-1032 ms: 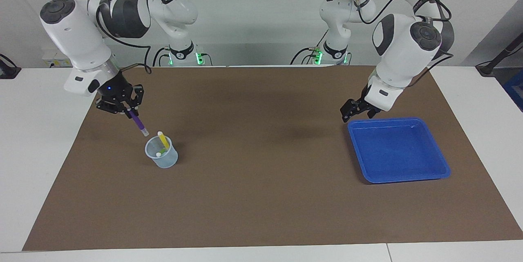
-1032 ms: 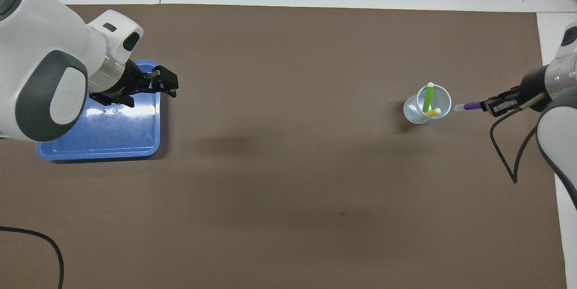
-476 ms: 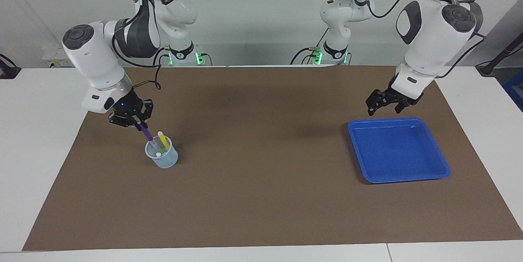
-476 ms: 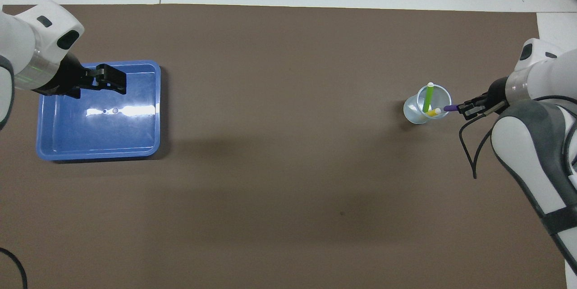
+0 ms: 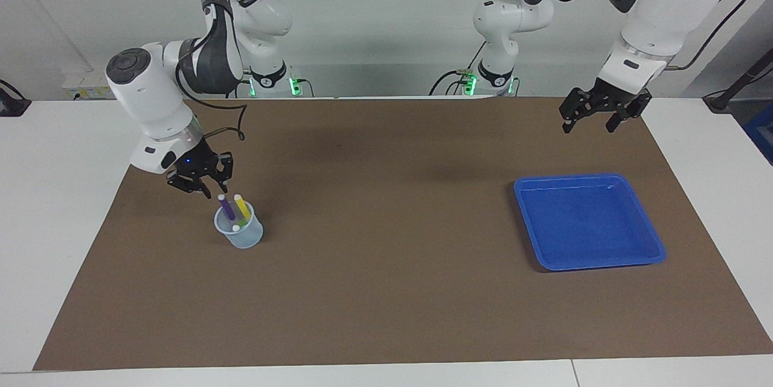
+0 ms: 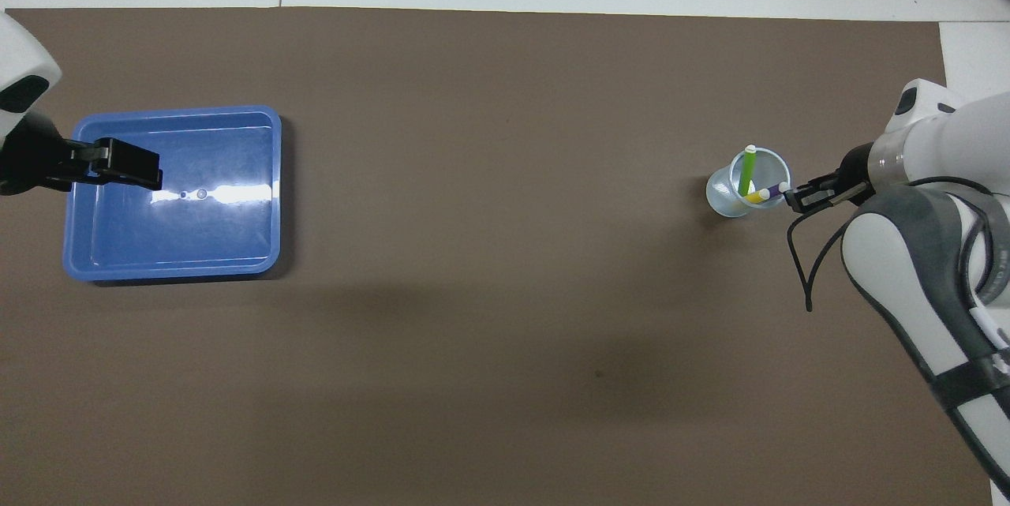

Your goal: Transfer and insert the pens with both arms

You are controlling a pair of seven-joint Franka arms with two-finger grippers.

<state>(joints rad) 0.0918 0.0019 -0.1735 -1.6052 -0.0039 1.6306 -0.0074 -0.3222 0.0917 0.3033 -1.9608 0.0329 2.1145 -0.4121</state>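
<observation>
Clear cup (image 5: pixel 240 231) holds purple pen (image 5: pixel 226 207), yellow pen (image 5: pixel 241 206), green pen (image 6: pixel 746 171); both end effectors spread.

Wall (image 5: pixel 386 19): plain, pale grey-white, behind me.
Table (image 5: pixel 60 194): white, under my brown mat (image 5: pixel 386 290).
Light: even, soft shadows.

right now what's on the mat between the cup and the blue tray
Nothing. The stretch of brown mat between the cup with the pens and the blue tray is bare; both the facing and overhead views show it.
</observation>
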